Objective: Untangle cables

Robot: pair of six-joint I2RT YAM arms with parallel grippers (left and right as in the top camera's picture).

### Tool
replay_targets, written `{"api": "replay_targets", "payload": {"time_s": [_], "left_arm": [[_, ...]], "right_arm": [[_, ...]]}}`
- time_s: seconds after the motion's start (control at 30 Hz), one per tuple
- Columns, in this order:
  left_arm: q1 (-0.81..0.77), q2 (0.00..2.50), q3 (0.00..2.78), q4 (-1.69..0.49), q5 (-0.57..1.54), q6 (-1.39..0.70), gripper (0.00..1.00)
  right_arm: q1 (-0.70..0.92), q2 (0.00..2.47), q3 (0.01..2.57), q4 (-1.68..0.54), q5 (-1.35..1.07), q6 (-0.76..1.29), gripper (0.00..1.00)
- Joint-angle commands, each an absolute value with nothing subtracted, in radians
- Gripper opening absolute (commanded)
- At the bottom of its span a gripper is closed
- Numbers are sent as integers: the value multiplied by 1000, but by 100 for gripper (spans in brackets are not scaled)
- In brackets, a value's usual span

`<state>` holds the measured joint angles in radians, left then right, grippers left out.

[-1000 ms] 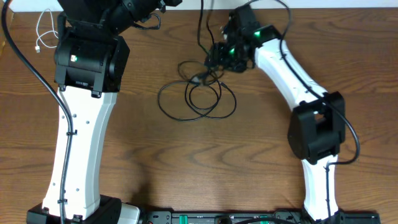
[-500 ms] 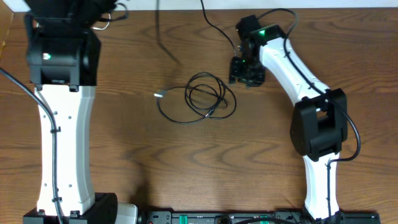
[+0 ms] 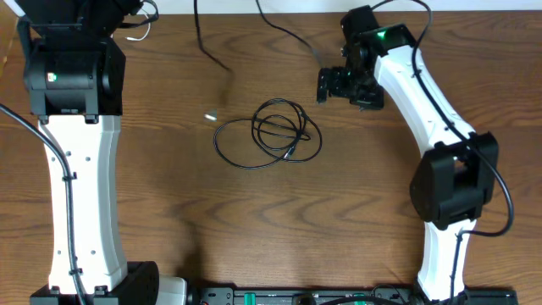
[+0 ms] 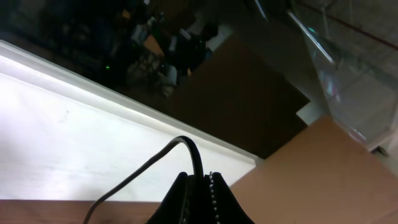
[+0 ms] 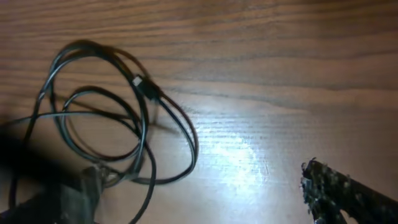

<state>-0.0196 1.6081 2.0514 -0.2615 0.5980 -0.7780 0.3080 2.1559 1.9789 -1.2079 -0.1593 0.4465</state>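
Overhead: the looped black cables point(image 3: 269, 135) lie mid-worktop point(image 3: 169, 212), with the right pincer point(image 3: 332, 86) near them but apart. Two strands of black cable point(image 3: 198, 25) trail in from the far edge

Left wrist: the left pincer point(image 4: 198, 179) is pressed together, pinching a black cable

Right wrist: the fingers are spread wide and hold nothing, and the loops rest on the wood

Black cable point(image 3: 292, 129) – loose overlapping loops, flat on table point(image 3: 254, 220); second black cable point(image 3: 200, 38) – two strands, off far edge.
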Motion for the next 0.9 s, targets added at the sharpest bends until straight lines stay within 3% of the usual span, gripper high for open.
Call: {"api": "replay_targets", "payload": {"time_s": [0.0,0.17,0.37,0.87], "left_arm": [[-16,1584,2061,-253,521,-775,7],[-16,1588,2061,-260,503,-716,7],[-16,1588,2061,-299,364,-696,7],[60,1618,2059,-374,271,-641,8]], "right_arm": [[310,2131,1977,-1218,-179,424,99],[312,2131,1977,-1219,-392,242,99],[307,2122,1977,-1203,-590,218,99],[303,2106,1977,-1190,-598,186,99]]}}
